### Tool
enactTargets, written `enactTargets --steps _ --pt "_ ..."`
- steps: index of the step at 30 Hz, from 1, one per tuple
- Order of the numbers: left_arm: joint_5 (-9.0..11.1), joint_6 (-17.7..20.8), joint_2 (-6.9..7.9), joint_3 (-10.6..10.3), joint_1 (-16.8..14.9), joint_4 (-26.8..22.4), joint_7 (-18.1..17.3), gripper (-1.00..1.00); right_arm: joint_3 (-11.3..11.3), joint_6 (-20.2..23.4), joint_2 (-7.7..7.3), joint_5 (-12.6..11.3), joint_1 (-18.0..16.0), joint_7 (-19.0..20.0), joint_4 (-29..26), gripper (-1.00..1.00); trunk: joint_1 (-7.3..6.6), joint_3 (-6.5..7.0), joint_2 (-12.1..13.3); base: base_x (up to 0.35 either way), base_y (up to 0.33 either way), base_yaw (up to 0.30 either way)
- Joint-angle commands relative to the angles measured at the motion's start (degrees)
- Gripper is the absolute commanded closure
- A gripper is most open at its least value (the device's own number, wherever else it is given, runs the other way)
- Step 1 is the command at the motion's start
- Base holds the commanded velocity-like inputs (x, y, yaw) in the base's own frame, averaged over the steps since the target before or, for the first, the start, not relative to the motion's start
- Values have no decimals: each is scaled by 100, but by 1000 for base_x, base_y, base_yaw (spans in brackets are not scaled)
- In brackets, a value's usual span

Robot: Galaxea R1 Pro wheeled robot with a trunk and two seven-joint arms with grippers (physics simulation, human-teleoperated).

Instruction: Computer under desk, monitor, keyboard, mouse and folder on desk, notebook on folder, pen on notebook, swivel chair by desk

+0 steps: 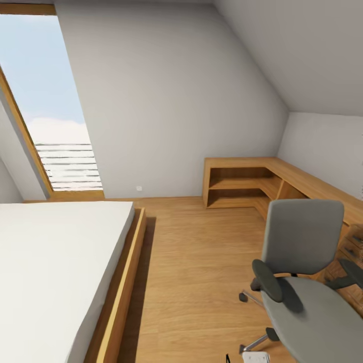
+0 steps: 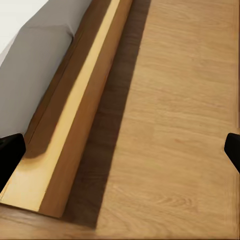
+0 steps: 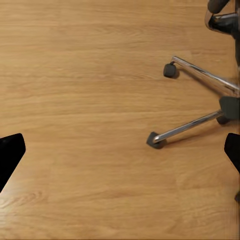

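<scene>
Wood floor (image 3: 90,100) under both of your wrists right now. Your left gripper (image 2: 120,150) has its fingers (image 2: 10,155) spread wide apart, black tips at the two edges of the left wrist view, nothing between them but floorboards and the corner of the bed frame (image 2: 75,125). They touch nothing. Your right gripper (image 3: 120,150) is the same story: fingers (image 3: 11,152) wide apart, holding nothing, hovering above bare floor.

Just beyond the right fingers you've got the swivel chair (image 1: 302,262), its chrome legs (image 3: 190,127) and dark castors resting on the boards. From the head view, the chair stands at your right, grey seat and backrest, black armrests, and the part of the seat you can see is bare. Behind it runs a light wooden corner shelf unit (image 1: 242,184) along the wall, its open compartments bare as far as you can see; a few drawer fronts peek out past the chair's right armrest.

At your left sits the bed (image 1: 55,262), white mattress in a wooden frame, with the slanted window (image 1: 50,101) beyond it.
</scene>
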Motion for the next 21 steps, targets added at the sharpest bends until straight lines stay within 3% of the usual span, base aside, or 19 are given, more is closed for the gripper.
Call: enactTargets --steps 1,11,21 --pt "-25 -3 -6 20 3 -3 12 -100 -45 -19 -1 62 -7 -28 12 -100 1 -6 -4 101 -280 4" --pt "-25 -2 0 15 3 29 11 -100 -45 -16 -27 61 -4 -28 12 -100 1 -6 -4 109 -283 1" --pt "-25 -4 1 15 3 33 4 -100 -45 -19 -34 63 -7 -28 12 -100 1 -6 -4 46 -77 0"
